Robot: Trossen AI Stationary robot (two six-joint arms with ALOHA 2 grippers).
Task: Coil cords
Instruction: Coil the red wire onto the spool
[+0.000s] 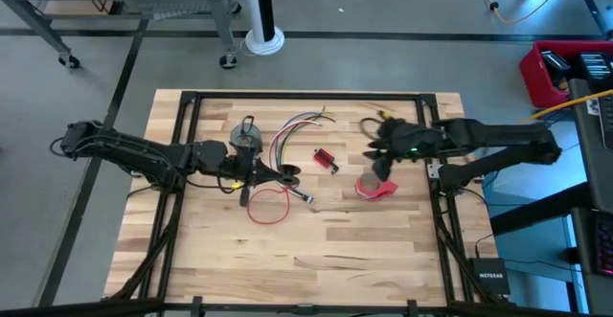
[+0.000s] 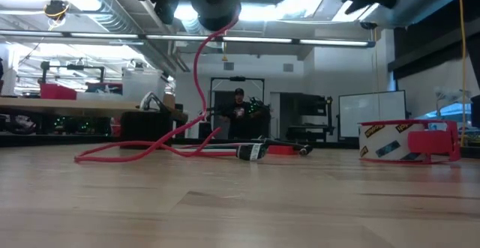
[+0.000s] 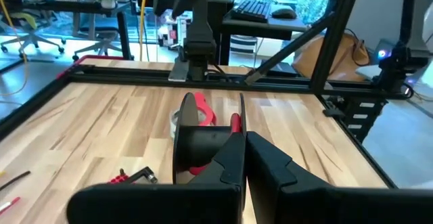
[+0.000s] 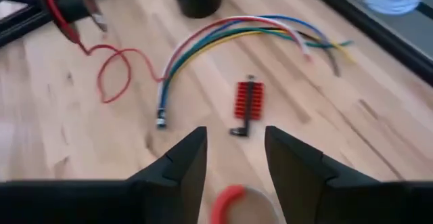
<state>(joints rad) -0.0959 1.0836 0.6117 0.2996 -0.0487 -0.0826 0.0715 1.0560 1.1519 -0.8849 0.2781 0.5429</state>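
So on the table I count one red cord (image 1: 269,205), one multicolored wire bundle (image 1: 292,130), one grey coil (image 1: 246,136), one small red block (image 1: 325,158), one red tape roll (image 1: 375,189) and two grippers.

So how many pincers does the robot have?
2. The left pincer is near the middle of the table, shut on the black spool of the red cord; the right pincer hangs open over the red tape roll.
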